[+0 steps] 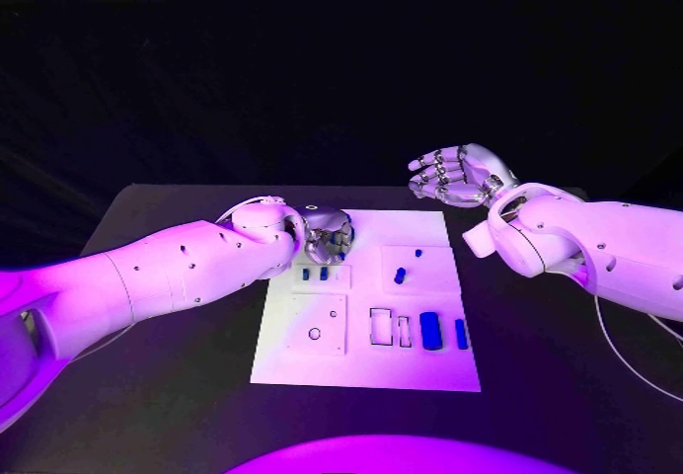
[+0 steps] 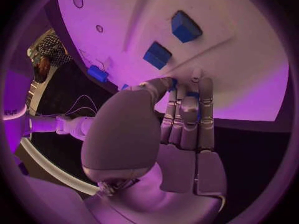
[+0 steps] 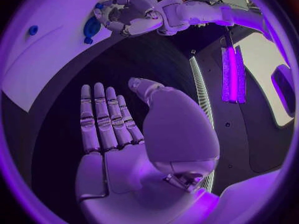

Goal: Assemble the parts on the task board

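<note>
The white task board (image 1: 367, 365) lies in the middle of the black table. My left hand (image 1: 325, 235) is down on its far left corner, where its fingertips (image 2: 187, 92) are closing around a small blue part (image 2: 197, 104), mostly hidden between them. Two small blue parts (image 1: 305, 275) (image 1: 323, 274) stand just nearer than that hand, seen as blocks (image 2: 157, 55) (image 2: 186, 26) in the left wrist view. Another blue part (image 1: 400, 276) sits mid-board. A wide blue part (image 1: 430, 331) and a narrow one (image 1: 461, 334) lie near the right edge. My right hand (image 1: 458, 176) hovers beyond the far right corner, its fingers (image 3: 102, 117) spread and empty.
Empty slots (image 1: 380, 326) and round holes (image 1: 315, 334) mark the board's near half. The black table (image 1: 171, 395) extends around the board on all sides. A thin cable (image 1: 627, 346) trails along my right arm.
</note>
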Available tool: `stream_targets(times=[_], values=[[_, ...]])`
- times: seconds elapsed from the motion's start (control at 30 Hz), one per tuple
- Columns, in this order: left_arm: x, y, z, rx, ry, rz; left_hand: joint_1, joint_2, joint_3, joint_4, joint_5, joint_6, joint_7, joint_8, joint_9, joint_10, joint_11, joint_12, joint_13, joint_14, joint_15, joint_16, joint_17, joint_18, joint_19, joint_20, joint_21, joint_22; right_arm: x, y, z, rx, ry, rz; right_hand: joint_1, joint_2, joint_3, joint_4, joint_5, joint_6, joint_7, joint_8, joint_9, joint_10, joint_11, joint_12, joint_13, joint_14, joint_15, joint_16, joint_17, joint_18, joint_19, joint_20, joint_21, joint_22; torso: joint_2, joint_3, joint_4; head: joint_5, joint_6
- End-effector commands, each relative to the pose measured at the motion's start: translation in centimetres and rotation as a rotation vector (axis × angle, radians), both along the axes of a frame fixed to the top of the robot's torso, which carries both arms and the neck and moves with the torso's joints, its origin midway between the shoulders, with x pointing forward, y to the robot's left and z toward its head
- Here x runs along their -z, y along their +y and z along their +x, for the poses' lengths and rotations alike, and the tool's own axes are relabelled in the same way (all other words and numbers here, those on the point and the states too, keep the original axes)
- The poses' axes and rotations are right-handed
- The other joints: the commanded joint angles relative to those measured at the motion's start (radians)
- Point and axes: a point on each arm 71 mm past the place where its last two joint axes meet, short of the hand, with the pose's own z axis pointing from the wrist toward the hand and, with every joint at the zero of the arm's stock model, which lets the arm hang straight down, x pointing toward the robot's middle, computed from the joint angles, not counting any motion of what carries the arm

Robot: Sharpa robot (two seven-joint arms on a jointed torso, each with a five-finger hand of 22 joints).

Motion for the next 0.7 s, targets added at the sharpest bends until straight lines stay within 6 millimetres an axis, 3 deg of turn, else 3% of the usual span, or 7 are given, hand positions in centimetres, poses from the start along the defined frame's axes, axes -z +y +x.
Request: stream_targets(times=[0.03,0.23,0.5,0.7], values=[[0.5,-0.3,-0.3,0.008,0.031,-0.005,-0.011,0.002,0.006,-0.002,-0.007,0.009,0.002,-0.008,-0.003,0.007,0.001,-0.012,-0.008,0.006,0.0,0.004,0.0,0.014,0.0,-0.009,0.007,0.002,0.1,0.2,-0.1,-0.023,0.006,0.002,0.003,0.009,-0.001,-0.005,0.006,0.007,0.061,-0.006,-0.001,-0.001,0.005,-0.005,0.0,0.002,0.005,-0.006,-0.001,0.02,-0.002,0.002,-0.004,-0.001,0.0,0.001,0.0001,0.0,-0.001],[0.5,-0.2,-0.2,0.004,0.033,-0.018,-0.019,-0.001,0.006,-0.001,-0.007,0.011,0.005,-0.019,-0.008,0.014,0.003,-0.028,-0.015,0.013,0.001,0.011,0.007,0.014,0.0,-0.007,0.01,0.005,0.2,0.2,-0.1,-0.022,0.013,-0.001,0.005,0.015,0.002,-0.007,0.006,0.016,0.059,-0.005,-0.001,0.004,0.003,-0.008,0.0,0.006,0.005,-0.009,-0.006,0.021,-0.002,0.003,-0.003,-0.011,0.0,0.0011,0.0001,-0.001,0.002],[0.2,0.4,-0.1,-0.015,0.009,-0.081,-0.016,0.021,0.025,-0.02,-0.005,0.073,-0.005,-0.016,-0.004,0.081,-0.011,-0.059,-0.027,0.069,-0.012,0.049,0.058,-0.003,0.084,-0.017,0.085,0.104,0.3,0.2,-0.1,-0.02,0.02,-0.005,0.006,0.017,0.004,-0.01,0.006,0.019,0.058,-0.006,-0.001,0.004,0.003,-0.01,-0.001,0.007,0.005,-0.011,-0.009,0.02,-0.004,0.003,-0.004,-0.017,0.001,0.0004,-0.0001,0.001,0.004],[-0.2,1.1,-0.2,-0.04,0.001,-0.13,-0.019,0.02,0.035,-0.031,-0.004,0.084,-0.005,-0.025,-0.006,0.102,-0.012,-0.086,-0.033,0.079,-0.014,0.051,0.059,-0.006,0.097,-0.021,0.098,0.118,0.4,0.1,-0.1,-0.017,0.025,-0.009,0.006,0.017,0.006,-0.012,0.006,0.02,0.059,-0.008,-0.002,0.005,0.004,-0.014,-0.001,0.008,0.006,-0.014,-0.013,0.019,-0.012,0.004,-0.006,-0.026,0.0,0.0005,0.0001,0.0,0.007]])
